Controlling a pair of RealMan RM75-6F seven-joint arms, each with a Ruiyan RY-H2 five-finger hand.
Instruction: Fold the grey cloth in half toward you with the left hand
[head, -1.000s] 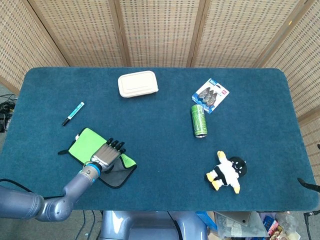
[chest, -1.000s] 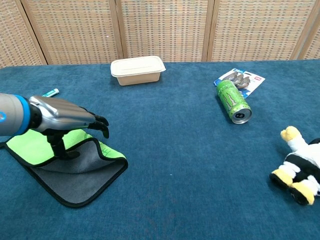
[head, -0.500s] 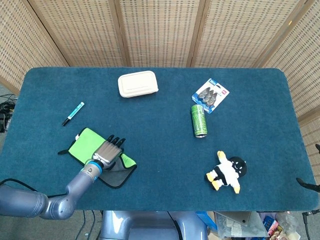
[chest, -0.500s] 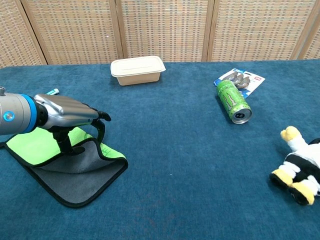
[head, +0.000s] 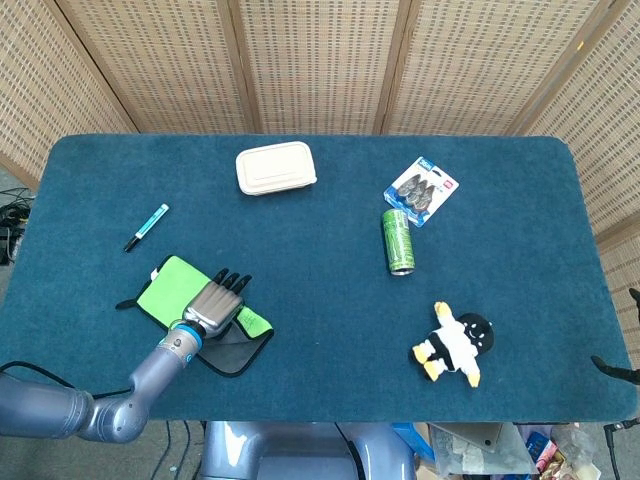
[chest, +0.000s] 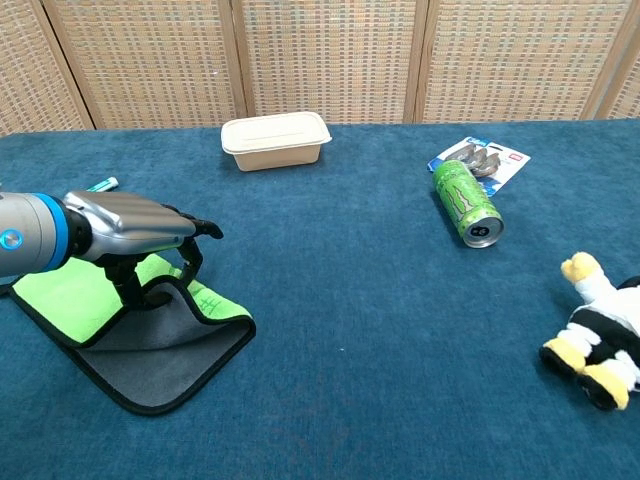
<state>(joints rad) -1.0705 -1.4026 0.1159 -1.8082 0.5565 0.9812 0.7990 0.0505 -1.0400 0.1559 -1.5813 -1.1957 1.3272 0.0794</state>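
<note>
The cloth (chest: 150, 345) lies on the table (head: 320, 270) at the near left. The left hand (chest: 135, 228) is over it, pinching up its folded edge. The pen (head: 146, 226) lies behind the cloth, further left. The box (head: 276, 167) sits far back, left of the middle. The can (head: 398, 241) lies on its side right of the middle. The card of clips (head: 423, 190) is just behind it. The toy (head: 455, 343) lies near, on the right.
</note>
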